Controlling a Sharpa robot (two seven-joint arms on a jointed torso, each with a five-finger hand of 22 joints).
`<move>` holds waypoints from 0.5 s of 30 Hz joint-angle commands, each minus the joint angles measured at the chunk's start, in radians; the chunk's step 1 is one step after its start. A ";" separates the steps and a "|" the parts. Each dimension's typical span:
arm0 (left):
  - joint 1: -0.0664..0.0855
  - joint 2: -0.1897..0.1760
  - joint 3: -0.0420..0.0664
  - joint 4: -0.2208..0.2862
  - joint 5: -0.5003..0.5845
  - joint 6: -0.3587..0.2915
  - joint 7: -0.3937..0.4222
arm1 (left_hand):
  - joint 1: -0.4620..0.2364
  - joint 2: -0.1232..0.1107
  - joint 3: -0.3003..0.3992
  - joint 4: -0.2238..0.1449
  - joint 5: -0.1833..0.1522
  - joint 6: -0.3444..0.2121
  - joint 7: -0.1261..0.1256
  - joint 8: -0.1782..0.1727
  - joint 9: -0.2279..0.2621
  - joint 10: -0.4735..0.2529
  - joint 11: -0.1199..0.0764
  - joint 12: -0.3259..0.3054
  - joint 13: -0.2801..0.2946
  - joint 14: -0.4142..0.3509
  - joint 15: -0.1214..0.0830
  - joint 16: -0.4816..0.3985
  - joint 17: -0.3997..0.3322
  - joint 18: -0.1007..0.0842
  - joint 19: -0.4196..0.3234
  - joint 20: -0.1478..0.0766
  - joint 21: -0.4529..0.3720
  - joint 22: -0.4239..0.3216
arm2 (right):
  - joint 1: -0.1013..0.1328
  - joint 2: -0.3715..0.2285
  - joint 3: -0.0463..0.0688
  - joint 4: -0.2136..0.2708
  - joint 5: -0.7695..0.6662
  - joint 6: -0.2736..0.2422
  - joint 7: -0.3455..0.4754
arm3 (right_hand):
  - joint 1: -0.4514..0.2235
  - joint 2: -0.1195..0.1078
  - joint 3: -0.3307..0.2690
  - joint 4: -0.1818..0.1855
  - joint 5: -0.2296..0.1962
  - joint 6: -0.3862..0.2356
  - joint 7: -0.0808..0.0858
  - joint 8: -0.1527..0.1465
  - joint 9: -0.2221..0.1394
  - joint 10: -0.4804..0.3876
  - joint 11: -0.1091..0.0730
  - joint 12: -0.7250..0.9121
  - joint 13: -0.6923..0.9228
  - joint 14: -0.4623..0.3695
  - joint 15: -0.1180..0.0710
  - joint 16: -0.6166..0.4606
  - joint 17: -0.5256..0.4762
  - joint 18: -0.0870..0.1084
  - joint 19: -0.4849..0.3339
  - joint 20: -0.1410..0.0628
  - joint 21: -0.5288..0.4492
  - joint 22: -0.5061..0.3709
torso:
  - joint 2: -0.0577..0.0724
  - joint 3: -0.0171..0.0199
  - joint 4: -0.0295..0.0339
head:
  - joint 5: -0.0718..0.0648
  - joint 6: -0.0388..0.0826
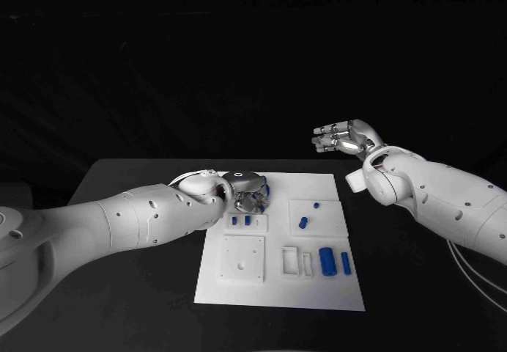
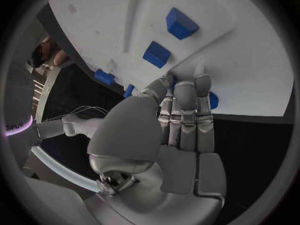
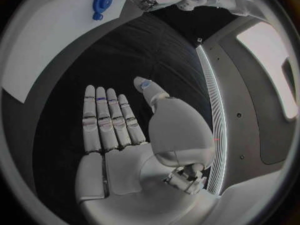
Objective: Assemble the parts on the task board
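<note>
Parts [image 1: 327,259] numbered about six blue pieces on the white task board [image 1: 317,293] mid-worktop; the largest lay lengthwise, pointing away from the robot. Left hand [image 1: 248,192] rested fingertips on the board's far-left area, grasp unclear. Right hand [image 1: 344,138] hung released, fingers straight, off the board.

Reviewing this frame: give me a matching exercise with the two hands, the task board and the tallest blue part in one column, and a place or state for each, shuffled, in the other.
1. left hand
2. right hand
3. task board
4. tallest blue part

A. white plate flat on the black table
B. raised off the board, fingers apart, holding nothing
C. over the board's far left corner
D. on the board's near right area

Pairs: 1-C, 2-B, 3-A, 4-D
</note>
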 commanded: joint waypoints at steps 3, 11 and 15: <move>-0.002 -0.019 0.007 0.028 0.047 -0.026 0.017 | -0.013 -0.006 0.012 0.001 0.002 -0.004 0.002 0.006 0.000 -0.002 0.005 -0.001 0.001 0.008 -0.001 0.001 -0.001 0.020 -0.001 0.000 0.007 0.019 | 0.000 -0.001 0.000 0.002 -0.015 0.020 0.012 | 0.008 0.005 -0.008 0.000 0.004 -0.004 -0.002 -0.006 -0.001 -0.004 0.000 -0.003 -0.001 -0.006 0.003 -0.006 -0.001 0.002 -0.009 -0.001 0.006 -0.001 | 0.000 0.0000 0.0005 | 0.000 0.001; -0.005 -0.066 0.053 0.083 0.096 -0.026 0.011 | -0.016 -0.010 0.017 0.002 0.000 -0.007 0.002 0.006 0.000 -0.005 0.006 0.000 0.001 0.007 -0.001 0.000 -0.002 0.020 -0.002 0.000 0.007 0.019 | 0.000 -0.003 0.000 0.000 -0.017 0.027 0.010 | 0.008 0.005 -0.008 0.000 0.004 -0.004 -0.002 -0.006 -0.001 -0.004 0.000 -0.003 -0.001 -0.006 0.003 -0.006 -0.001 0.002 -0.009 -0.001 0.006 -0.001 | -0.001 0.0005 0.0019 | 0.002 0.004; -0.004 -0.100 0.063 0.114 0.107 -0.017 0.001 | -0.016 -0.010 0.018 0.002 0.000 -0.006 0.002 0.006 0.000 -0.004 0.006 -0.001 0.001 0.007 -0.001 0.000 -0.002 0.020 -0.002 0.000 0.007 0.019 | 0.000 -0.005 0.000 -0.001 -0.018 0.028 0.010 | 0.009 0.006 -0.012 -0.001 0.004 -0.005 -0.002 -0.006 -0.001 -0.004 0.000 -0.003 -0.001 -0.007 0.003 -0.006 -0.001 0.002 -0.010 -0.001 0.006 -0.001 | -0.001 0.0021 0.0042 | 0.001 0.004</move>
